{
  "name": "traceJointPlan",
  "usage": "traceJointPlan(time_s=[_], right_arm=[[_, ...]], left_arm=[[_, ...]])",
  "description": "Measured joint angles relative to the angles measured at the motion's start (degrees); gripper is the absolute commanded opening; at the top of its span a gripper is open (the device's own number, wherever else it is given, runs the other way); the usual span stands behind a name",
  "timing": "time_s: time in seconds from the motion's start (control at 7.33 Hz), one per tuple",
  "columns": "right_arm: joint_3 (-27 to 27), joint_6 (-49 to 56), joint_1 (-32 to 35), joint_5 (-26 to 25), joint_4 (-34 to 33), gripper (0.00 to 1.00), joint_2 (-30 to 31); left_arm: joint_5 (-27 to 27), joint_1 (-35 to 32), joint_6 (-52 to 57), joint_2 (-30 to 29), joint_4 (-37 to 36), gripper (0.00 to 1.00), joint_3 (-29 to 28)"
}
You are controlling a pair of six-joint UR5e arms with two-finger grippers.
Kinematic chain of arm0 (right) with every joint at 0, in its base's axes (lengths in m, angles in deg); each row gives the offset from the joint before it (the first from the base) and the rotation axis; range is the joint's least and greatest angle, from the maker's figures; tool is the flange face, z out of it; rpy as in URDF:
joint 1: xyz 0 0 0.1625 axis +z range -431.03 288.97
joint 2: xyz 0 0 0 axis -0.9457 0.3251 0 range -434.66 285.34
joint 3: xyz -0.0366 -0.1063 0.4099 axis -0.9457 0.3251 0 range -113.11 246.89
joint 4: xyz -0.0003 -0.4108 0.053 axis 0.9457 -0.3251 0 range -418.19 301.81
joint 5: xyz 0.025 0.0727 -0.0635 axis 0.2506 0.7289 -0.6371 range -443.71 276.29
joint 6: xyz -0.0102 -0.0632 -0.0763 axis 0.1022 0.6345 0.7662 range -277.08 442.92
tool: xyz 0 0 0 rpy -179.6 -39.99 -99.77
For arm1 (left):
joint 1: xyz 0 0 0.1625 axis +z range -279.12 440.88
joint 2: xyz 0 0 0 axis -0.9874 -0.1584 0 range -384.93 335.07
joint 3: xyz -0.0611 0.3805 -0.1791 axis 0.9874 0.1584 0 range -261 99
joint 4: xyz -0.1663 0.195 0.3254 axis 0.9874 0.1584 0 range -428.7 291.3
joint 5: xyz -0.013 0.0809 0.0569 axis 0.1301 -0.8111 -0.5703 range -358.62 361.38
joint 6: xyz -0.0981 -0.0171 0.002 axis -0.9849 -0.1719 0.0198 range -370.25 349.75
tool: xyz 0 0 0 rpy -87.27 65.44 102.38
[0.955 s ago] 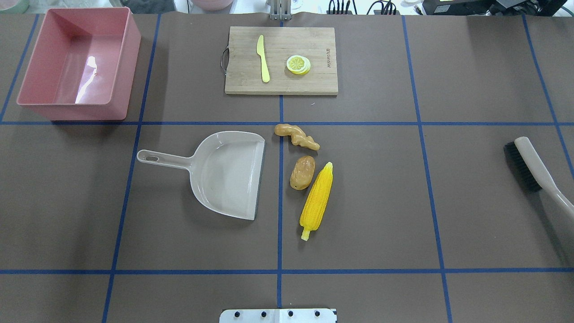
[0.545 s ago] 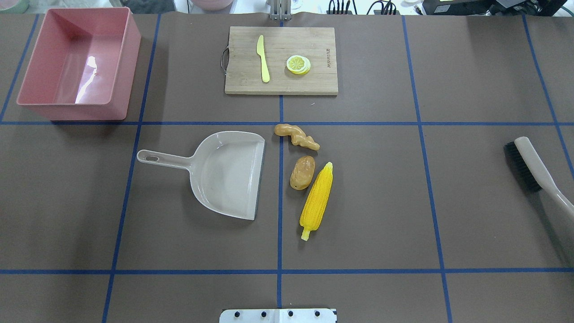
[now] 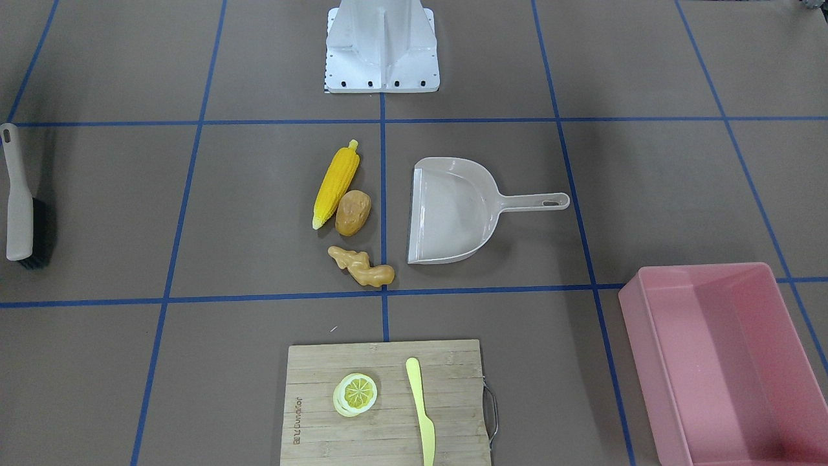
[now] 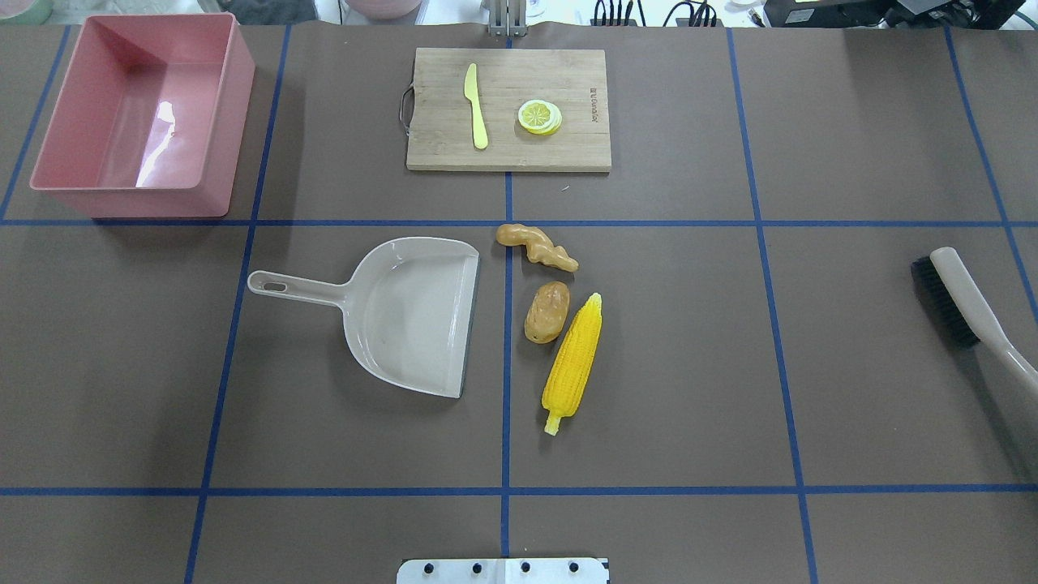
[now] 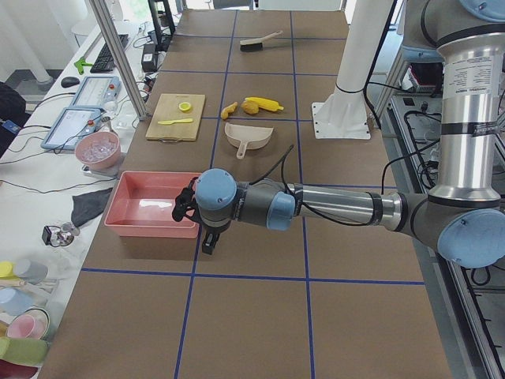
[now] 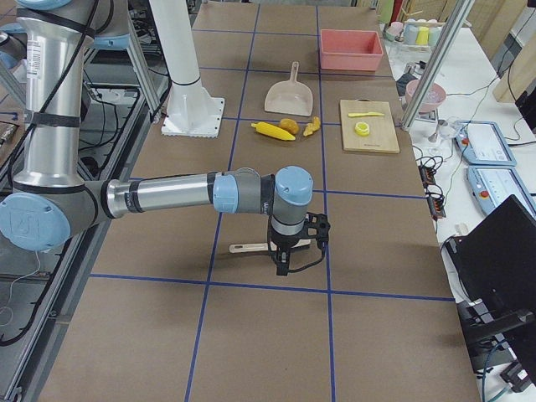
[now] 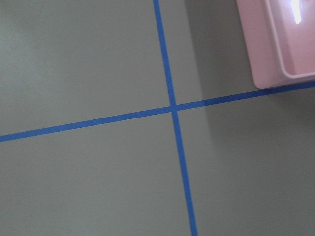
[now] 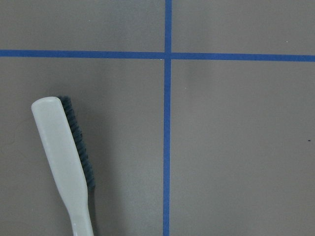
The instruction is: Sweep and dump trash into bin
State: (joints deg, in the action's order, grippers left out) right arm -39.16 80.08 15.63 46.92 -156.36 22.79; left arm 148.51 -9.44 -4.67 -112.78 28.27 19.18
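Lying beside dustpan (image 4: 409, 312) lip, trash (image 4: 546, 312); bin (image 4: 233, 130) well apart.

On the table (image 4: 851, 389), the dustpan (image 4: 413, 312) lies left of centre. Right of its mouth lie the ginger root (image 4: 537, 246) farthest back, then the potato (image 4: 547, 311), with the corn cob (image 4: 574, 363) just beside it. Behind them the cutting board (image 4: 568, 146) carries a knife (image 4: 475, 105) left of a lemon slice (image 4: 539, 116). The bin (image 4: 227, 113) stands back left, the brush (image 4: 965, 308) far right.
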Motion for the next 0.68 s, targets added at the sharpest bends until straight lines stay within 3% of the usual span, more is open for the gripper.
traceJointPlan(time_s=[0.41, 0.68], right_arm=[[-1.65, -0.11, -0.88, 3.68, 1.33, 1.0, 2.06], [-2.32, -1.85, -4.77, 4.5, 11.43, 1.0, 7.41]], left_arm=[[0.2, 6.6, -0.15, -5.56, 0.2, 0.99, 4.84], [-0.72, 12.51, -1.29, -11.26, 0.08, 0.99, 6.17]])
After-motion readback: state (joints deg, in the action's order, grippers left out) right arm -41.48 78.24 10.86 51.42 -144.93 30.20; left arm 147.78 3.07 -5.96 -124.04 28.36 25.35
